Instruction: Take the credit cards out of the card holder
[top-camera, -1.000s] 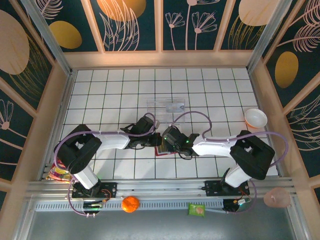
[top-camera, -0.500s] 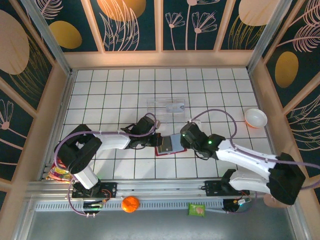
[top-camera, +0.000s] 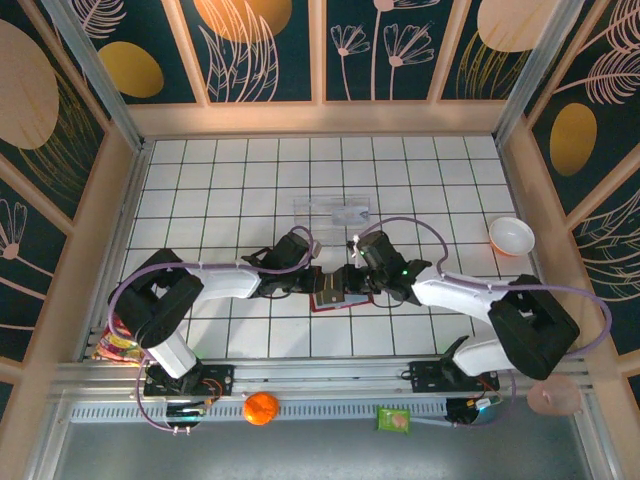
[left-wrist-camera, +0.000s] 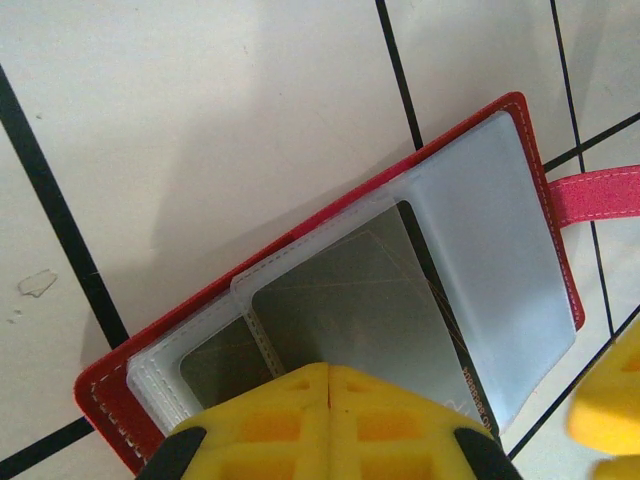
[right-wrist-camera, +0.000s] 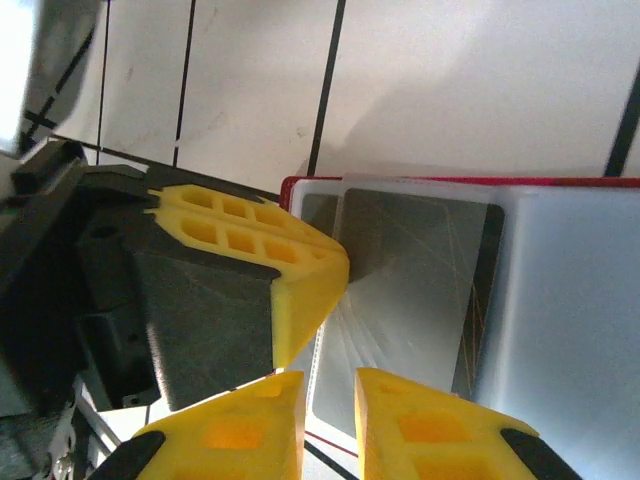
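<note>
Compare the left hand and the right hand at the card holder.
The left hand is shut, fingers pressed together; the right hand shows a narrow gap between its fingers. The left hand reaches the card holder from the left, the right hand from the right. Both have yellow fingers and sit over the holder's open clear sleeves.

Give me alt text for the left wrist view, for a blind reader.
The shut left claw sits over the near edge of an open red card holder lying on white tiles. A grey credit card shows under its clear sleeve; its snap tab sticks out right.
</note>
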